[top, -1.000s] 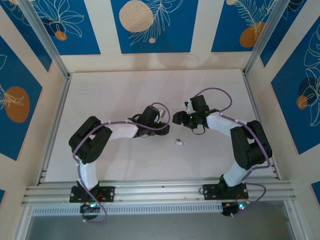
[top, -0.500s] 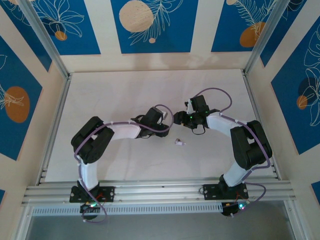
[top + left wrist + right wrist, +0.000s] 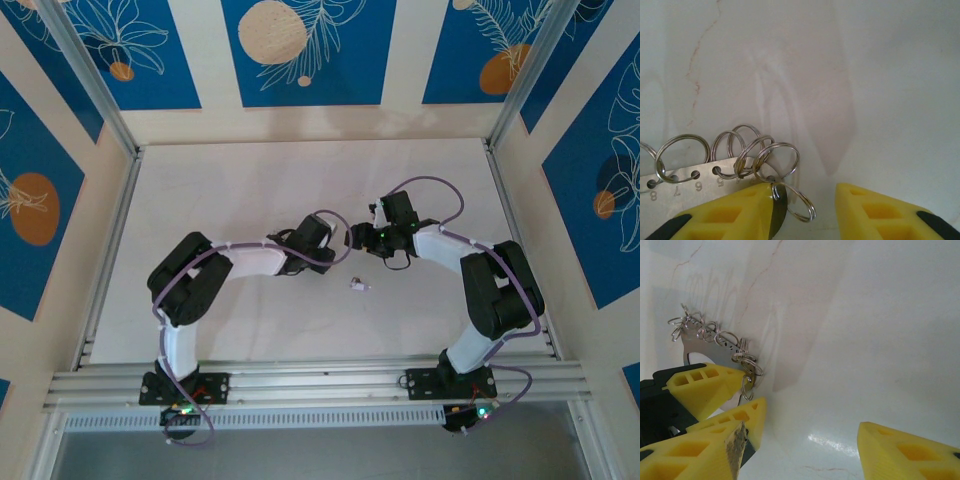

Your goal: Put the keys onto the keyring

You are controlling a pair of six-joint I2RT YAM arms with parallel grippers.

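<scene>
Links: white tubular arm segments (image 3: 250,262), black joint housings
Cables: thin lilac cables (image 3: 428,179)
Fingers: yellow plastic wedges (image 3: 880,210), rectangular cut-outs, yellow tips
Bases: black mounts (image 3: 180,388), green lights

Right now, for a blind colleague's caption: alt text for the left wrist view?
A metal keyring with numbered holes carries split rings over a white table. The yellow fingers of the left gripper stand apart, one ring between them.

White table (image 3: 250,190), blue-and-cream patterned walls (image 3: 300,50) — aluminium rails (image 3: 320,380)
</scene>
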